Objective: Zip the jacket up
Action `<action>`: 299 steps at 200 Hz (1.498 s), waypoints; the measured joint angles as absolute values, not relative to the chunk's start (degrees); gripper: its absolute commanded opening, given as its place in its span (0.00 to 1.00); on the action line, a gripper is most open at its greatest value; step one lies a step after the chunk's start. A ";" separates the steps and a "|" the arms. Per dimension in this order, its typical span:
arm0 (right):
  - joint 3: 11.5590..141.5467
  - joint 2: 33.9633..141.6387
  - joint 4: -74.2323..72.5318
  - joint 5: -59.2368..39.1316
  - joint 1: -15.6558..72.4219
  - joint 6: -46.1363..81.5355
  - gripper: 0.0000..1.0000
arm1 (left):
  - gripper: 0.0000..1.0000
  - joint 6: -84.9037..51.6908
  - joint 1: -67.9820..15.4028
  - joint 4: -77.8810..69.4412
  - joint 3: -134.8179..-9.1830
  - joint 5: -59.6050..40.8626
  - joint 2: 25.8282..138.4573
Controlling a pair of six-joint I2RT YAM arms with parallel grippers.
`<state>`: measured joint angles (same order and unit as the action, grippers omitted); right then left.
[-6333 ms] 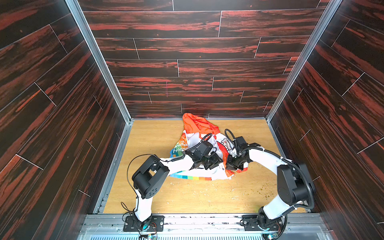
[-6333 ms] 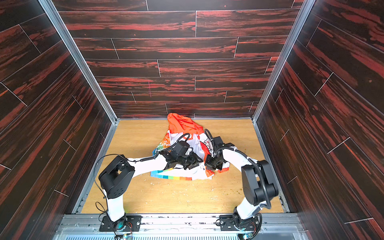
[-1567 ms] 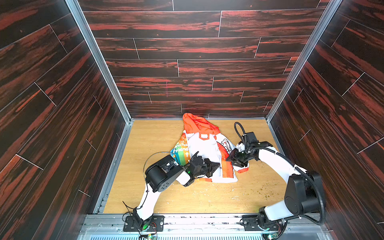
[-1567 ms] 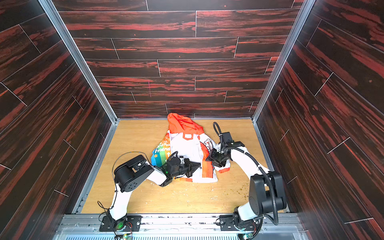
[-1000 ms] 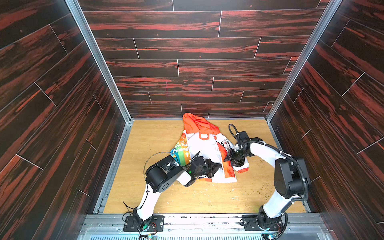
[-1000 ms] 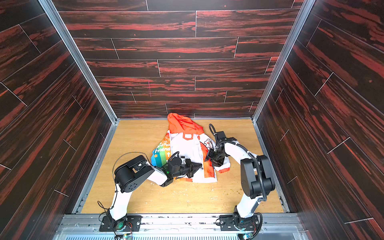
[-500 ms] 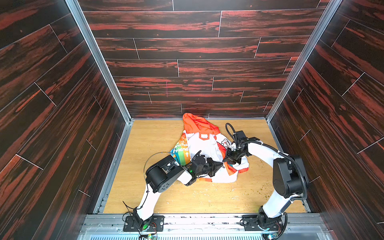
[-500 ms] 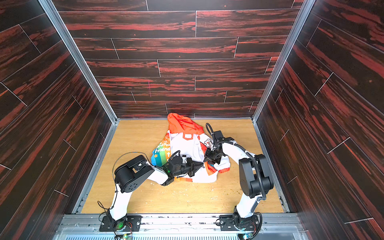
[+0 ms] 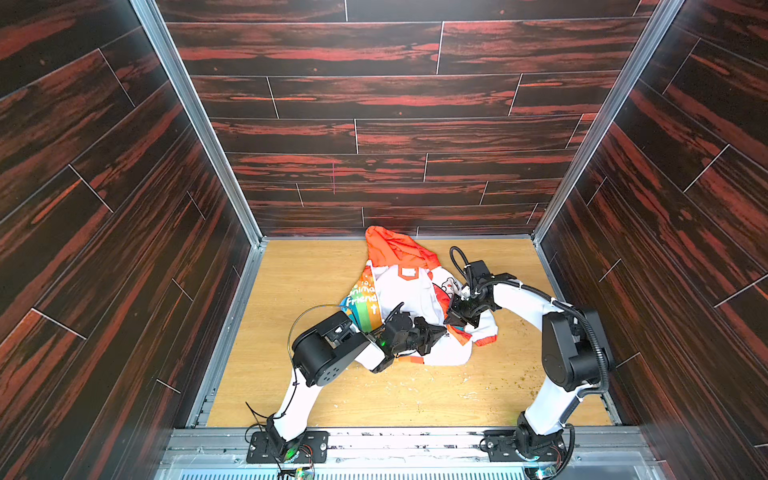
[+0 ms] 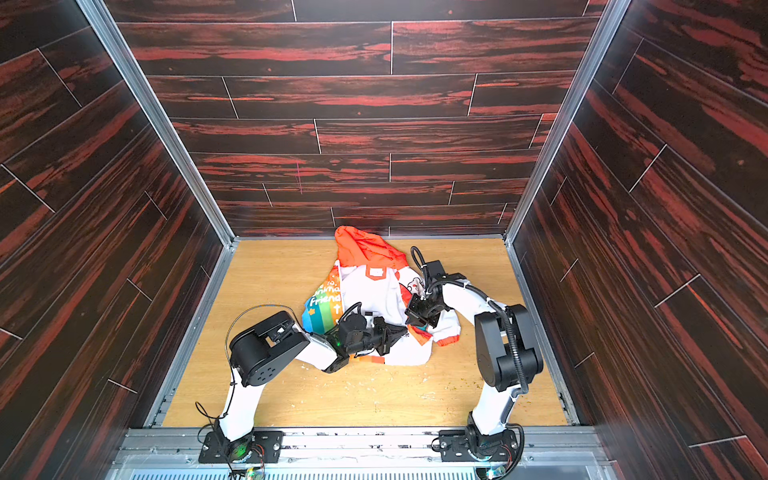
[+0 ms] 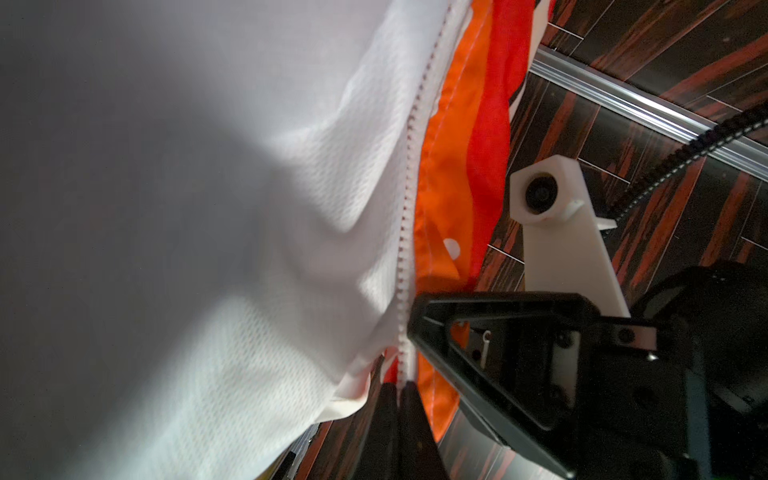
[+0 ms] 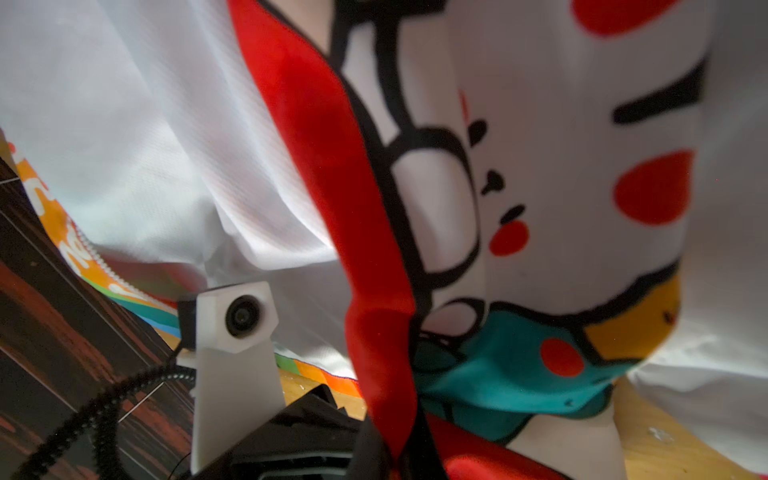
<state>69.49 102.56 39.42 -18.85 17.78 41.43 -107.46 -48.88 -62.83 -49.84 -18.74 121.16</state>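
Jacket (image 9: 409,291): small, thin, white body; lies crumpled and partly open on the wooden tabletop (image 9: 307,286), inside lining turned up.
Hood (image 9: 395,247): bright orange, at the end nearest the back wall (image 9: 374,124), its tip at the wall's foot.
Hem (image 10: 409,357): at the end farthest from the back wall, a strip of rainbow blocks along its edge.
Prints (image 12: 540,187): cartoon animal outlined in black, with red spots, teal and yellow patches.
Zipper (image 11: 405,216): white tape with small teeth, runs between white mesh lining and orange trim.
Writing: "Friend" in white on the rainbow panel (image 9: 361,297), above it letters cut off, "nima".
Neck label (image 9: 408,272): white in an orange frame, too small to read.
Left gripper (image 11: 400,388): pinched tight on the zipper tape's end, at the hem.
Right gripper (image 12: 395,453): clamped on the jacket's red front edge, nearer the back wall than the left.
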 measured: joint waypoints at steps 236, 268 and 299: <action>62.35 101.03 34.83 -19.49 18.22 45.56 0.00 | 0.00 -103.24 -50.17 -53.47 -44.07 -12.51 111.46; 62.33 100.79 33.30 -18.90 17.65 44.66 0.00 | 0.00 -100.64 -50.11 -47.31 -45.36 -13.96 108.09; 60.90 100.25 30.68 -17.56 16.56 44.21 0.00 | 0.00 -98.91 -50.19 -43.97 -47.09 -15.11 106.80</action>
